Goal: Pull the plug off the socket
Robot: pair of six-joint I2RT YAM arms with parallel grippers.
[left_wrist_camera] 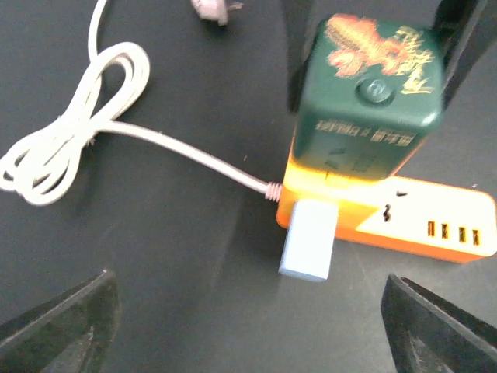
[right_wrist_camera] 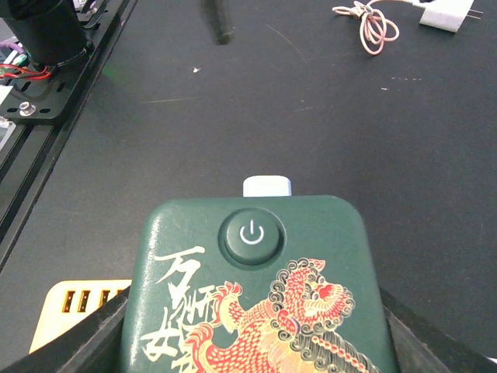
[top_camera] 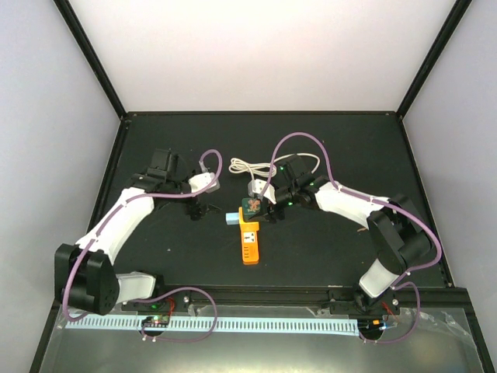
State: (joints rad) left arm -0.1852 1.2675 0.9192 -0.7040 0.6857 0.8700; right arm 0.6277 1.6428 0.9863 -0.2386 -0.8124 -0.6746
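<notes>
My left gripper [left_wrist_camera: 247, 289] gapes, just short of the plug [left_wrist_camera: 309, 239] at the socket [left_wrist_camera: 435, 225] edge; right gripper [right_wrist_camera: 252, 342] clamps the green cube [right_wrist_camera: 256, 295].

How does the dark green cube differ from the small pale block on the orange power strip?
The dark green cube is far bigger than the small pale block. The cube stands on the top face of the orange power strip; the block juts from its side, beside the cord. The cube sits between the right gripper's fingers; nothing touches the block. Both sit at the same end of the strip.
</notes>
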